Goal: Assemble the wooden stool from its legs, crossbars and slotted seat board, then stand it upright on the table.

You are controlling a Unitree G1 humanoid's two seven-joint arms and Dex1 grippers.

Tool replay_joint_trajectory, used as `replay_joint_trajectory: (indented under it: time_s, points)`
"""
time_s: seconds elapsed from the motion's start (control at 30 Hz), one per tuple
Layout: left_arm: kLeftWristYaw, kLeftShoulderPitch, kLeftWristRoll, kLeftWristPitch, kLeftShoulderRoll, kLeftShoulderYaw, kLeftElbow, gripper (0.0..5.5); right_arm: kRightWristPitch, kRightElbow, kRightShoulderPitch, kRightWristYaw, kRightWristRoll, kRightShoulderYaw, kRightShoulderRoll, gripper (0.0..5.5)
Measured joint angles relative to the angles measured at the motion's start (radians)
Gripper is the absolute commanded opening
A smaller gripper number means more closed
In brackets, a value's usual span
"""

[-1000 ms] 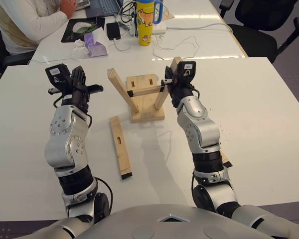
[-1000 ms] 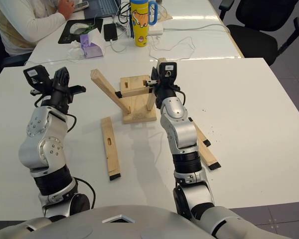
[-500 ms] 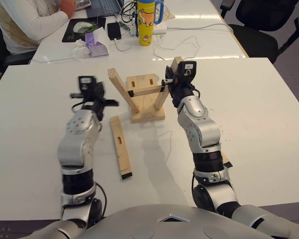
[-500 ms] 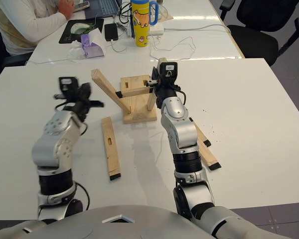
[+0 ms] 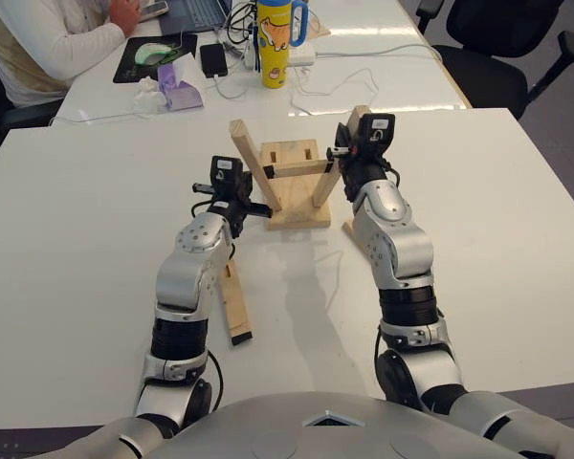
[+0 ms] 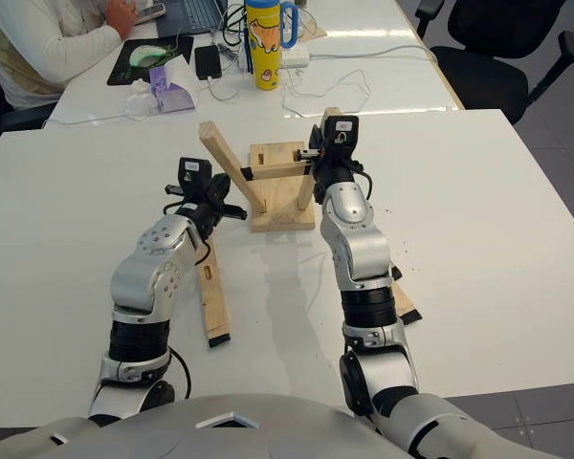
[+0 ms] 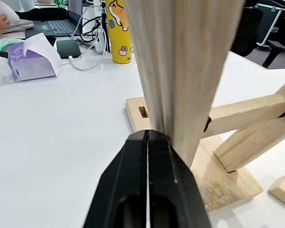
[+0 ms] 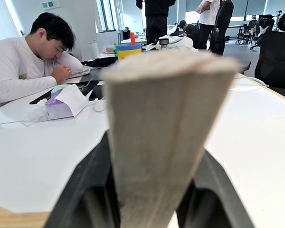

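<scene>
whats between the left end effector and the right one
Left eye view: between left end effector and right end effector, gripping the other leg, stand the tilted leg and crossbar, seat board beneath.

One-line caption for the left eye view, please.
Right hand grips one leg of the half-built stool; left hand, shut, at the opposite leg.

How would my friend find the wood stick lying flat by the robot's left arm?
On the big white table, find the half-built stool in the middle. Just nearer the robot, beside its left arm, lies a long stick. The stool's legs slant upward, but this one lies flat and has a black near end.
</scene>
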Motion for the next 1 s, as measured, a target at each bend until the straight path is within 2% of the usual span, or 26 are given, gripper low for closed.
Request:
replay_joint_trajectory:
  time_s: [0.2, 0.37, 0.5, 0.57, 0.67, 1.0]
  points:
    - [0.07, 0.056, 0.051, -0.066, 0.103, 0.155, 0.051, 0.0, 0.003, 0.001, 0.0, 0.002, 0.001, 0.001, 0.005, 1.06]
    - [0.108, 0.061, 0.105, -0.144, 0.176, 0.216, 0.109, 0.0, 0.004, -0.001, 0.001, 0.002, 0.0, 0.001, 0.005, 1.06]
    - [0.095, -0.015, 0.093, -0.167, 0.129, 0.157, 0.108, 0.0, 0.005, -0.004, 0.001, 0.002, 0.0, 0.0, 0.002, 1.06]
    - [-0.009, -0.089, 0.0, -0.154, 0.034, 0.019, 0.035, 0.0, 0.009, -0.002, -0.002, 0.0, -0.002, 0.003, 0.005, 1.07]
    - [-0.012, -0.095, -0.015, -0.103, -0.002, -0.024, -0.003, 0.0, 0.009, -0.008, 0.005, -0.001, 0.0, -0.027, -0.023, 1.08]
    - [0.015, -0.092, -0.009, -0.061, -0.042, -0.038, -0.018, 0.0, 0.009, -0.02, 0.014, -0.013, -0.005, -0.038, -0.036, 1.08]
